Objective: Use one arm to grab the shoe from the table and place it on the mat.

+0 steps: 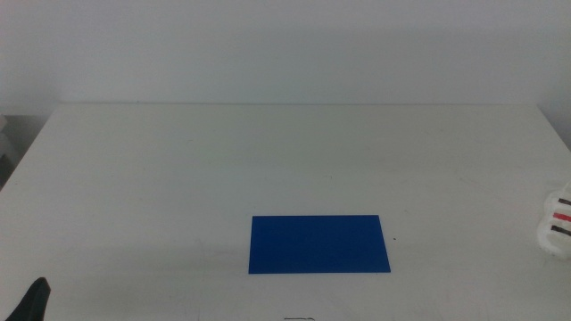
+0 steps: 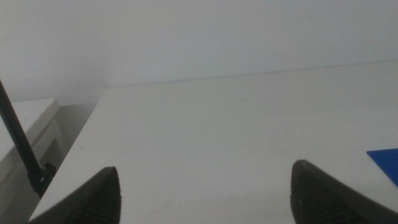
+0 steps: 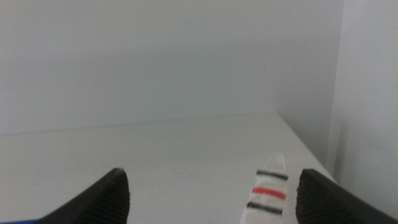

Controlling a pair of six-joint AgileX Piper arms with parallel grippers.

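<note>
nothing's really getting done yet, the shoe [image 1: 558,223] is sitting at the far right edge of the table [image 1: 268,152], well apart from the bare mat [image 1: 318,243]. right claw [image 3: 211,199] is hanging spread wide in front of the shoe, left claw [image 2: 205,196] is waiting spread open near the left corner

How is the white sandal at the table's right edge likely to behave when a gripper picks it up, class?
The shoe looks small with a chunky white sole, so it is probably light and fairly stiff underfoot. Its thin dark and red straps may flex if gripped there. It lies close to the table edge, so a careless nudge could push it off. The right gripper stands open near it.
</note>
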